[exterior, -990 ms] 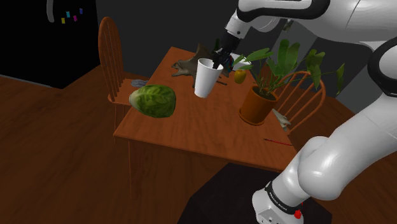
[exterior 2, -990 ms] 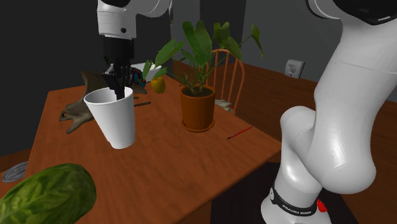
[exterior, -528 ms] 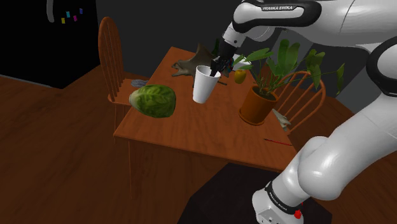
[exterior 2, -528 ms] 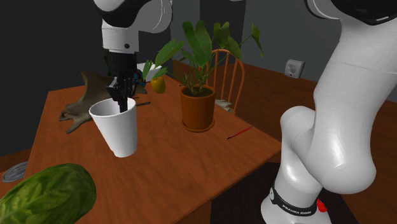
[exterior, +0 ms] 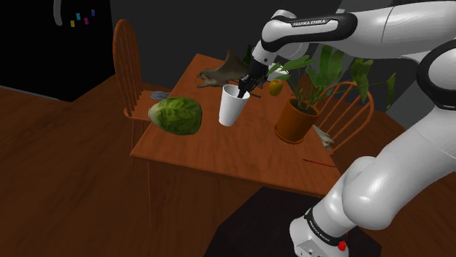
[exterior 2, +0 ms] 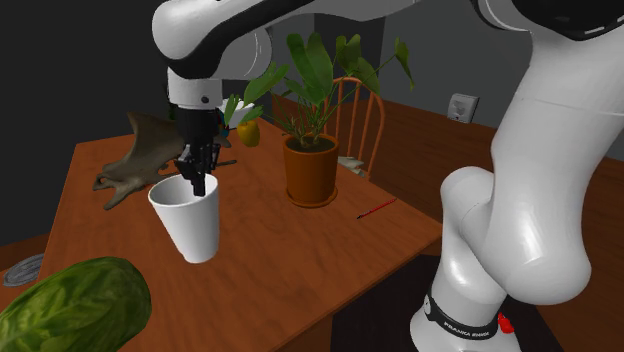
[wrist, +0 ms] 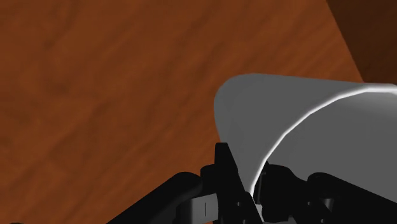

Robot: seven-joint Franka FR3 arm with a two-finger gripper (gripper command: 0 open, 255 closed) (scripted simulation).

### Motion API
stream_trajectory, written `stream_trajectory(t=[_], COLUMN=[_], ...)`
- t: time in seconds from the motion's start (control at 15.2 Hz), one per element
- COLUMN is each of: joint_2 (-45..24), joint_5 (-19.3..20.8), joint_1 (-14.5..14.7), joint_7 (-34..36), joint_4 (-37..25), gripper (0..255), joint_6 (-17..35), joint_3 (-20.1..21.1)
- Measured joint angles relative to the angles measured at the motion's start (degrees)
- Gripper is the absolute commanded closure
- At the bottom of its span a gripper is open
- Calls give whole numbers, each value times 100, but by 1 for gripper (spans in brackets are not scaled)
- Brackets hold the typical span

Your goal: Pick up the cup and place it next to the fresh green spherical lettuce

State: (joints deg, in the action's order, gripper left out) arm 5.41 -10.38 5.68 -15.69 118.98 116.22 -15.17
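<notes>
Shoulder view: black gripper (exterior: 242,90) tight on rim of white cup (exterior: 231,109) (green lettuce (exterior: 176,115) near)

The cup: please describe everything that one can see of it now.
The cup is plain white, narrower at its base, open on top, nothing visible inside. It leans slightly. The black fingers clasp its rim, one inside, one outside. It is low over the brown table, apart from the lettuce; whether its base touches the table is unclear.
</notes>
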Motion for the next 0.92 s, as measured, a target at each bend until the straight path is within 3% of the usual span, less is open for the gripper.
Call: stream_trajectory(t=[0.92], joint_2=[-390], joint_5=[-249], joint_1=[18], joint_7=[-303], joint_4=[674], gripper=[255], joint_6=[1019], joint_3=[-10])
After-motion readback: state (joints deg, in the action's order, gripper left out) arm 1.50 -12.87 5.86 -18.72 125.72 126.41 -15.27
